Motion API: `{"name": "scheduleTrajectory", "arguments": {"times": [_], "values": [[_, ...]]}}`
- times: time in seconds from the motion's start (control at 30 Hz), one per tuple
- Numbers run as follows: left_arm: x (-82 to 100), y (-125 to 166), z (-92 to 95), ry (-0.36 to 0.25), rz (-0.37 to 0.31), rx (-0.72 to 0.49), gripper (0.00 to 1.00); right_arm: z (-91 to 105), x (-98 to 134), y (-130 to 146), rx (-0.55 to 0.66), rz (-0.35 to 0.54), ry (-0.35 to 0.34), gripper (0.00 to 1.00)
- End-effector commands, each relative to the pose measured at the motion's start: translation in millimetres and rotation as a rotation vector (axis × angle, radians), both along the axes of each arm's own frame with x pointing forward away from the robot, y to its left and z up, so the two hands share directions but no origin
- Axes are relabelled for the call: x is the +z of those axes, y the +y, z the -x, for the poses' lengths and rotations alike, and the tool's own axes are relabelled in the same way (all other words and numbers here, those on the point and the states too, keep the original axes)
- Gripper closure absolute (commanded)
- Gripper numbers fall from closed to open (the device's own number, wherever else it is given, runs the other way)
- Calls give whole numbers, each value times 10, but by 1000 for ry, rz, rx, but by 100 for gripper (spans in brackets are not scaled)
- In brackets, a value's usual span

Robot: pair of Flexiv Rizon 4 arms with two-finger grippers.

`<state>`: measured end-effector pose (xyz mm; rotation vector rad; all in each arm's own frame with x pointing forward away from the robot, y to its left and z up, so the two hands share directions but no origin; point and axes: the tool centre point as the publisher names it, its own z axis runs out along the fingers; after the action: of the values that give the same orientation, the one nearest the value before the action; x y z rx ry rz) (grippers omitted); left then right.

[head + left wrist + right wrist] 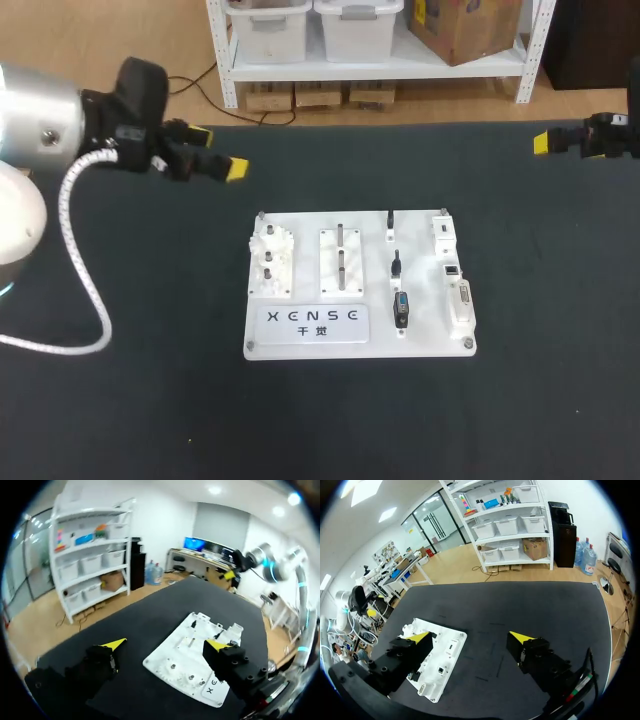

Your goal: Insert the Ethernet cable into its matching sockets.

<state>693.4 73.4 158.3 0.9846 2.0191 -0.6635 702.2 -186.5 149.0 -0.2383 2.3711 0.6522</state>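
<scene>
Ethernet cable: can't single it out among the dark plugs (401,310) on the white board (300,345) mid-table. Nothing looks inserted, so the whole job is left. My left gripper (220,152) and right gripper (470,638) hang spread wide, empty, well apart from the board.

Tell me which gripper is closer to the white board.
The left gripper: it hangs near the white board; the right gripper sits far off.

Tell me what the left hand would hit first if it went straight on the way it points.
Probably the white board, near its closest edge, or the black table just short of it; depth is unclear. Nothing shows in the air between the left hand and them.
</scene>
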Motion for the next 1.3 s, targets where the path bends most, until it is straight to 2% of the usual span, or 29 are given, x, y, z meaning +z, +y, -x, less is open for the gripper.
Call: {"name": "scheduleTrajectory", "arguments": {"times": [0.03,0.2,0.4,0.63,0.93,1.3], "values": [[-50,-126,113,-261,163,-291,0,7,6,3,-2,2,0,0],[-63,-300,244,-313,139,-414,0,7,6,3,-2,2,0,0],[-177,-447,357,-306,102,-465,0,7,6,3,-2,2,0,0],[-365,-572,461,-249,28,-481,0,7,6,3,-2,2,0,0],[-583,-635,594,-205,-13,-476,0,7,6,3,-2,2,0,0],[-729,-671,716,-160,-44,-516,0,7,6,3,-2,2,0,0]]}}
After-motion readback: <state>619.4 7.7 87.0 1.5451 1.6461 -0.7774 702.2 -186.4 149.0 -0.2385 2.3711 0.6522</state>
